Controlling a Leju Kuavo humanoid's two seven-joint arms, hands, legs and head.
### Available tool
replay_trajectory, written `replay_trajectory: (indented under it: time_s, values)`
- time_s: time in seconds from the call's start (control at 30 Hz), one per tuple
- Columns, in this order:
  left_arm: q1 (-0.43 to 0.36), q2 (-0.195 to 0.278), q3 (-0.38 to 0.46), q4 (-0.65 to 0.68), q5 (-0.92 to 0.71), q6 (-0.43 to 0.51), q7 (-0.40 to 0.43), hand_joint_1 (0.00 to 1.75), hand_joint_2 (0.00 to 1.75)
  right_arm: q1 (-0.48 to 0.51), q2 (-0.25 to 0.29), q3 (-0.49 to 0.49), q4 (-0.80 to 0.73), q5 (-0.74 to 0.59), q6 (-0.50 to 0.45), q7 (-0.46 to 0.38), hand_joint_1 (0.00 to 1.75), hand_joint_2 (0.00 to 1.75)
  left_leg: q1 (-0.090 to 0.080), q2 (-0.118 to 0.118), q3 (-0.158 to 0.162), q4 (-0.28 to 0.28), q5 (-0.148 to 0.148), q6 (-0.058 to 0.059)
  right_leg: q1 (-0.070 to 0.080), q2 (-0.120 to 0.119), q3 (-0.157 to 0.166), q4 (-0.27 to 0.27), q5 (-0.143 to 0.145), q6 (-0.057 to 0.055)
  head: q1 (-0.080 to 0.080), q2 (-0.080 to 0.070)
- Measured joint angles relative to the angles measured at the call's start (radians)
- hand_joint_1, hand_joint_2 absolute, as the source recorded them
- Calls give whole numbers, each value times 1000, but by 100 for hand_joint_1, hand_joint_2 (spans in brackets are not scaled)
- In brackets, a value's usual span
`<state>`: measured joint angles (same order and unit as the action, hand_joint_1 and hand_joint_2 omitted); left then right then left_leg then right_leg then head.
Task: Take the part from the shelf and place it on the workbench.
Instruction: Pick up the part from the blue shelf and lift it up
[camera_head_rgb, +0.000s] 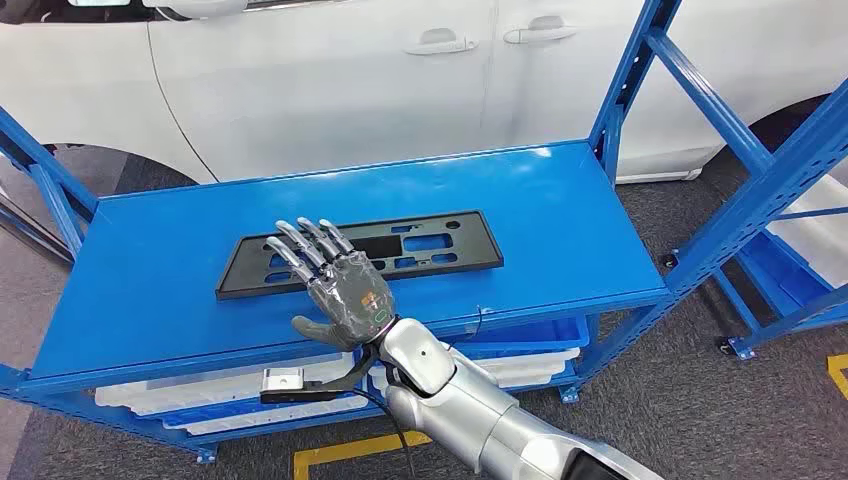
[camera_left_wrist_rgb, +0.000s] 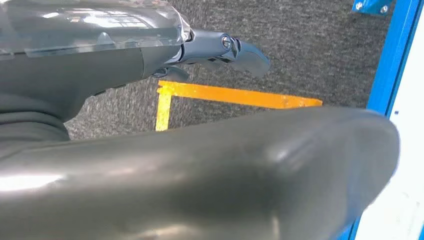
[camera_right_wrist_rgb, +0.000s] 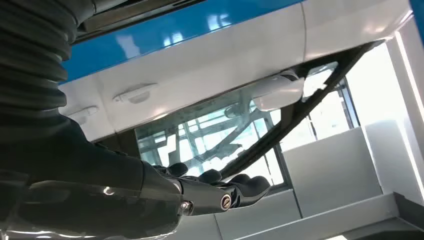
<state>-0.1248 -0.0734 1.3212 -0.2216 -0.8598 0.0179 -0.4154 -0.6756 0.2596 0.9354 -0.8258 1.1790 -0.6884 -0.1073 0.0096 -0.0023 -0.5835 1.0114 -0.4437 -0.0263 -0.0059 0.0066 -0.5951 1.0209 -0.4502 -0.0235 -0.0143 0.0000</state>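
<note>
A flat black plastic part (camera_head_rgb: 400, 250) with several cut-outs lies lengthwise on the top tier of the blue shelf (camera_head_rgb: 560, 200). My right hand (camera_head_rgb: 345, 285) comes in from below. Its fingers (camera_head_rgb: 305, 240) are stretched out and spread over the part's left end, while the thumb points left over the bare shelf. It grips nothing. In the right wrist view the dark fingers (camera_right_wrist_rgb: 235, 192) are extended in front of the white car. My left hand (camera_left_wrist_rgb: 200, 165) hangs over the floor, a dark finger (camera_left_wrist_rgb: 240, 50) held straight, nothing in it.
A white car (camera_head_rgb: 350, 80) stands close behind the shelf. A second blue rack (camera_head_rgb: 790, 250) rises at the right. White and blue trays (camera_head_rgb: 200, 395) fill the lower tier. Yellow tape (camera_head_rgb: 350, 450) marks the grey carpet in front.
</note>
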Motion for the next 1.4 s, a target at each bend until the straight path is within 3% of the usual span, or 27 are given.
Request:
replay_trajectory:
  time_s: [0.07, 0.17, 0.2, 0.23, 0.27, 0.33, 0.4, 0.5, 0.57, 0.67, 0.7, 0.73, 0.77, 0.83, 0.9, 1.0, 1.07, 1.1, 1.17, 1.23, 1.27, 1.3, 1.33, 1.4]
  values:
    - [0, 0, -1, 0, -1, 0, 1, 0, 0, -4, 4, -2, 6, 35, 0, 20, 0, 175, 1, 1, -16, 37, -26, -5, -1, -1, 1, -2, 1, -4, -1, 0]
    - [0, 0, -5, 0, -4, 1, 7, 0, 0, -7, 11, -24, 22, 194, -1, 81, 0, 175, 4, 1, -102, 227, -117, -15, 0, -2, 1, -4, 2, -11, -2, 0]
    - [1, 1, -7, 0, -5, 2, 9, 0, 0, -5, 12, -37, 29, 245, -1, 95, 0, 175, 4, 1, -125, 273, -128, -16, 1, -2, 2, -4, 2, -11, -2, 0]
    - [2, 2, -8, 0, -5, 2, 10, 0, 0, -3, 12, -49, 36, 283, -1, 105, 0, 175, 4, 1, -130, 282, -118, -16, 1, -1, 2, -3, 1, -11, -1, 0]
    - [2, 2, -9, 0, -5, 2, 9, 0, 0, -2, 14, -60, 44, 312, -1, 113, 0, 175, 4, 1, -117, 250, -91, -15, 1, 0, 4, -3, 1, -11, -1, 0]
    - [1, 4, -12, 0, -5, 1, 6, 0, 0, -3, 22, -75, 61, 347, -1, 127, 0, 175, 3, 1, -50, 112, -23, -9, 2, 2, 8, -2, -2, -8, -1, 0]
    - [-3, 6, -16, 0, -7, 0, 3, 0, 0, -7, 30, -84, 82, 361, -1, 137, 0, 175, -1, -1, -2, 13, 6, 1, 5, 3, 9, -1, -4, 0, -1, 0]
    - [-6, 7, -21, 0, -8, 0, 3, 0, 0, -10, 38, -92, 119, 371, -1, 145, 0, 175, -3, -3, 3, -7, 6, 17, 6, 2, 7, -2, -4, 15, 0, 0]
    - [-6, 8, -22, 0, -8, 1, 3, 0, 0, -12, 42, -94, 141, 380, -2, 148, 0, 175, 2, -1, 6, -14, 11, 29, 6, 1, -8, 33, -30, 25, 1, 0]
    - [-7, 8, -23, 0, -6, 2, 4, 0, 0, -11, 45, -95, 175, 388, -2, 152, 0, 175, 3, 1, 5, -16, 12, 39, 2, -1, -95, 218, -120, 34, 3, 0]
    - [-6, 9, -23, 0, -5, 3, 4, 0, 0, -9, 45, -95, 185, 389, -2, 153, 0, 175, 2, 1, 5, -15, 12, 40, 1, -1, -122, 271, -135, 35, 3, 0]
    - [-6, 9, -23, 0, -5, 3, 4, 0, 0, -8, 45, -95, 193, 390, -2, 153, 0, 175, 2, 0, 5, -15, 11, 40, 1, -1, -133, 288, -130, 34, 3, 0]
    - [-5, 9, -23, 0, -5, 3, 4, 0, 0, -7, 45, -95, 199, 391, -2, 153, 0, 175, 1, 0, 6, -14, 11, 40, 1, -1, -122, 263, -106, 32, 3, 0]
    - [-5, 9, -24, 0, -5, 3, 4, 0, 0, -9, 45, -95, 206, 391, -2, 153, 0, 175, 1, -2, 9, -11, 7, 37, 3, -1, -59, 127, -36, 24, 3, 0]
    - [-6, 9, -24, 0, -5, 3, 4, 0, 0, -11, 48, -95, 211, 391, -2, 156, 0, 175, -2, -3, 8, -7, 4, 29, 6, -1, -9, 20, 0, 16, 3, 0]
    - [-5, 11, -24, 0, -3, 3, 5, 0, 0, -12, 52, -94, 221, 392, -3, 172, 0, 175, -2, -3, 7, -7, 2, 13, 9, 1, -1, -3, 4, 5, 2, 0]
    - [-6, 13, -24, 1, -2, 3, 5, 0, 0, -13, 57, -93, 232, 392, -3, 182, 0, 175, 0, -3, -1, 14, -17, 1, 5, -1, 3, -11, 8, -4, 1, 0]
    - [-6, 15, -24, 1, -2, 3, 5, 0, 0, -15, 61, -93, 238, 392, -3, 186, 0, 175, 1, -2, -16, 50, -40, -4, 2, -1, 5, -15, 10, -8, 0, 0]
    - [-6, 15, -24, 1, -2, 3, 5, 0, 0, -17, 65, -93, 254, 392, -3, 190, 0, 175, 4, -2, -75, 179, -104, -13, 2, -2, 5, -15, 9, -12, -2, 0]
    - [-5, 16, -25, 1, -4, 3, 7, 0, 0, -17, 66, -92, 273, 391, -3, 197, 0, 175, 5, -2, -125, 278, -131, -17, 2, -3, 6, -15, 9, -12, -2, 0]
    - [-5, 16, -25, 1, -6, 2, 9, 0, 0, -17, 66, -90, 283, 390, -2, 202, 0, 175, 6, -2, -123, 272, -114, -18, 2, -2, 7, -15, 8, -12, -2, 0]
    - [-6, 16, -26, 1, -7, 2, 11, 0, 0, -17, 66, -88, 292, 388, -3, 206, 0, 175, 7, -1, -102, 226, -80, -18, 2, -2, 9, -14, 7, -11, -2, 0]
    - [-8, 17, -27, 1, -8, 2, 12, 0, 0, -17, 66, -85, 299, 386, -3, 209, 0, 175, 9, -1, -67, 151, -40, -16, 2, -1, 12, -14, 5, -9, -2, 0]
    - [-12, 18, -29, 1, -9, 1, 14, 0, 0, -20, 67, -79, 309, 381, -3, 212, 0, 175, 7, -2, -6, 26, 5, -9, 6, 0, 15, -13, 3, -2, -1, 0]
